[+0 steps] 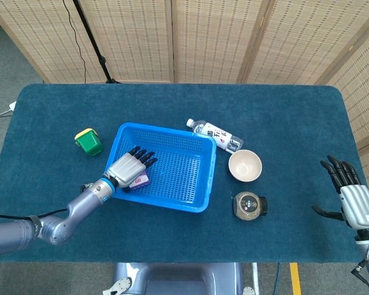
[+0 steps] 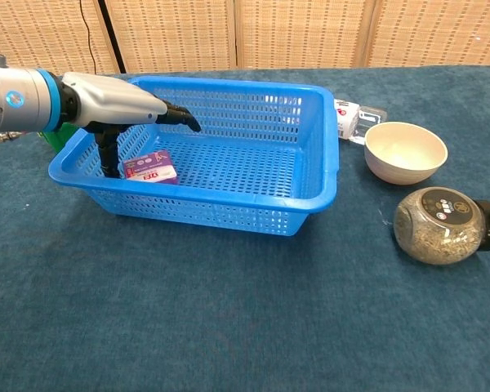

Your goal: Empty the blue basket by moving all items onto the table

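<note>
At far left a small green box w/ yellow lid stands on the table. The left hand is inside the blue plastic mesh basket, fingers apart, over the small purple-white packet, holding nothing. Right of basket: a clear plastic bottle, a cream bowl, a round jar w/ black lid. Far right, the right hand hovers w/ fingers spread, holding nothing.
</note>
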You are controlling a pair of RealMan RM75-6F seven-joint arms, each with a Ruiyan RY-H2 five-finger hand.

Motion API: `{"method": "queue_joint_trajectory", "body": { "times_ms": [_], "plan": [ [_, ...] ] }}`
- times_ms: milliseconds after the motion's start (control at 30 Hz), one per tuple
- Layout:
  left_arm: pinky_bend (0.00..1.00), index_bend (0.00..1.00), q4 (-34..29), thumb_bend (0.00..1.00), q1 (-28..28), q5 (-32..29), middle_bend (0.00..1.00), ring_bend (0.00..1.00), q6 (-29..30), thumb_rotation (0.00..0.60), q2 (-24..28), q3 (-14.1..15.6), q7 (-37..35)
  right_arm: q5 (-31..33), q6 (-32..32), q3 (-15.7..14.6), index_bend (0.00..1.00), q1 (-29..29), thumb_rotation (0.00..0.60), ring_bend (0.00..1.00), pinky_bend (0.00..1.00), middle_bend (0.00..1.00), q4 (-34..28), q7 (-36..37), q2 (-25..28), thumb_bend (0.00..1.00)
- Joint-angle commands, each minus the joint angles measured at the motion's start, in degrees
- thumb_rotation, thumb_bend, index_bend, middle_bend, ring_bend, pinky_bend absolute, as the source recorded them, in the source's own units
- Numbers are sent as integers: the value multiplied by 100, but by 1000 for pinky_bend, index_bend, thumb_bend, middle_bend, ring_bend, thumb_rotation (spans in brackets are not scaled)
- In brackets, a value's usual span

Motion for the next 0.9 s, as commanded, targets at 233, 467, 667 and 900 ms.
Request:
{"method": "queue_joint_trajectory", "body": {
  "times_ms": [233, 467, 667, 900],
  "plan": [
    [21, 0, 338, 83, -582, -1134, 0, 0, 113, 600, -478, 499, 756, 42, -77, 12, 0, 19, 600, 0, 0, 0, -9, 28, -6, 0],
    [434, 284, 545, 383, -667, -1318, 120, 196, 418, 600, -832, 582, 842, 105, -123, 49, 0, 28, 600, 0, 0, 0, 51, 219, 12, 0],
    [568, 600, 646, 505, -556, -954, 420, 461, 684, 600, -975, 448, 570, 81, -165, 35, 0, 46, 600, 0, 0, 0, 73, 291, 10, 0],
    [580, 624, 613, 510, -327, -316, 439, 476, 1037, 600, -896, 206, 22, 32, -180, 10, 0, 57, 600, 0, 0, 0, 83, 320, 9, 0]
  ]
}}
